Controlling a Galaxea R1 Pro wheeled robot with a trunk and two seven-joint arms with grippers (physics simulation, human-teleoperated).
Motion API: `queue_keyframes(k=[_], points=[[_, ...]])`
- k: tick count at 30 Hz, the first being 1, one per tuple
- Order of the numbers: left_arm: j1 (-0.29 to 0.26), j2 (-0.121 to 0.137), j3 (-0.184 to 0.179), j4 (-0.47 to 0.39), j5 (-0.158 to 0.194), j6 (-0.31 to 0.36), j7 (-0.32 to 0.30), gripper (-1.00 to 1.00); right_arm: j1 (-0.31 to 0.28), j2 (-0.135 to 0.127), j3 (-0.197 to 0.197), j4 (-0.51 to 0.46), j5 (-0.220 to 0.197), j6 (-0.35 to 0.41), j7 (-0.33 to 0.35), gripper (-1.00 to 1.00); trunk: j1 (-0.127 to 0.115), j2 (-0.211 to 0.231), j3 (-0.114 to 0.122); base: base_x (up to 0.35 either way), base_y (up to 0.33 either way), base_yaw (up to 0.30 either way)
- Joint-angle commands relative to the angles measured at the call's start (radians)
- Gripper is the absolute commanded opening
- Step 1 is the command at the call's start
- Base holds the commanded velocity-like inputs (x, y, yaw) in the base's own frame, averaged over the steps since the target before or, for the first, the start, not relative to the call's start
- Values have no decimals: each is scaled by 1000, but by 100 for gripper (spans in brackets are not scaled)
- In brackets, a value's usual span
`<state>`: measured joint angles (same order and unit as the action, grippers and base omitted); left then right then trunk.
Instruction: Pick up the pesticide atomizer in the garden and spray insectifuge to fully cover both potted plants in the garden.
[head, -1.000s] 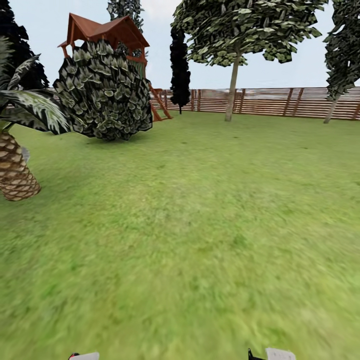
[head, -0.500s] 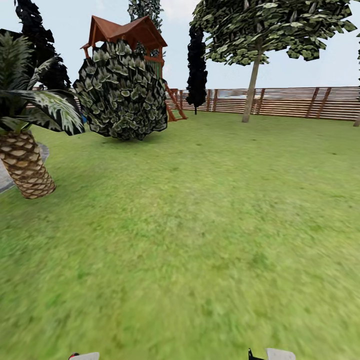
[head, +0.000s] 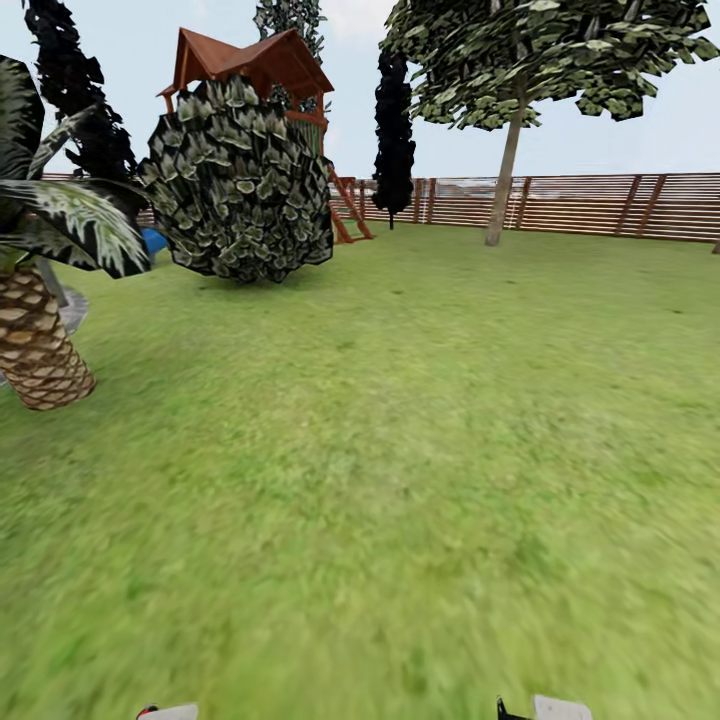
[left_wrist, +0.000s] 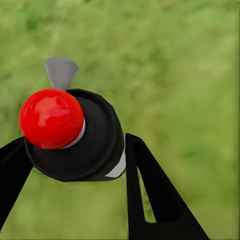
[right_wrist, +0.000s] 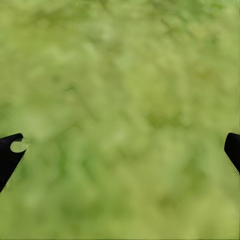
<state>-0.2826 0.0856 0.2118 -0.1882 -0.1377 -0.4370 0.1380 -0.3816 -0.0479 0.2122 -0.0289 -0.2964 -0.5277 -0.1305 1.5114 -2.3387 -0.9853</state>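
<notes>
The left pincer (left_wrist: 70, 165) is closed around the spray bottle (left_wrist: 85, 145), seen end-on from the left wrist: a round black body with a shiny red knob (left_wrist: 51, 118) on its top and a pale grey nozzle (left_wrist: 61, 71) jutting beyond it, one black finger (left_wrist: 150, 200) pressed to each side. Beneath this pincer lies blurred green lawn (left_wrist: 190, 75). The right pincer (right_wrist: 120, 150) is spread wide with nothing between its black fingertips (right_wrist: 10, 152), which sit at the two sides of the right wrist picture over the same grass. From the head camera the lawn (head: 420, 450) runs ahead of both pincers to a brown slatted fence (head: 590, 205). Far ahead on the left pincer's side stand a palm with a scaly trunk (head: 40, 350), a big round leafy bush (head: 240, 190) and a red-roofed play tower (head: 255, 65) behind it. A slim-trunked tree (head: 505, 160) stands by the fence ahead of the right pincer.
</notes>
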Motion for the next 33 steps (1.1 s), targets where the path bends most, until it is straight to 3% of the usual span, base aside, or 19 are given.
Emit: queue_keyframes(k=[1,11,27,33], points=[[0,0,4,1,-11,-3,5,-100,0,0,9,0,-5,-2,-4,100,0,0,-1,340,-8,0],[-1,-1,4,1,-10,-3,5,-100,0,0,9,0,-7,-2,-6,100,0,0,-1,340,-1,159],[0,0,4,1,-10,-3,5,-100,0,0,8,0,-7,-2,-7,100,0,0,-1,340,0,12],[0,0,4,1,-10,-3,5,-100,0,0,8,0,-7,-2,-8,100,0,0,-5,340,0,182]])
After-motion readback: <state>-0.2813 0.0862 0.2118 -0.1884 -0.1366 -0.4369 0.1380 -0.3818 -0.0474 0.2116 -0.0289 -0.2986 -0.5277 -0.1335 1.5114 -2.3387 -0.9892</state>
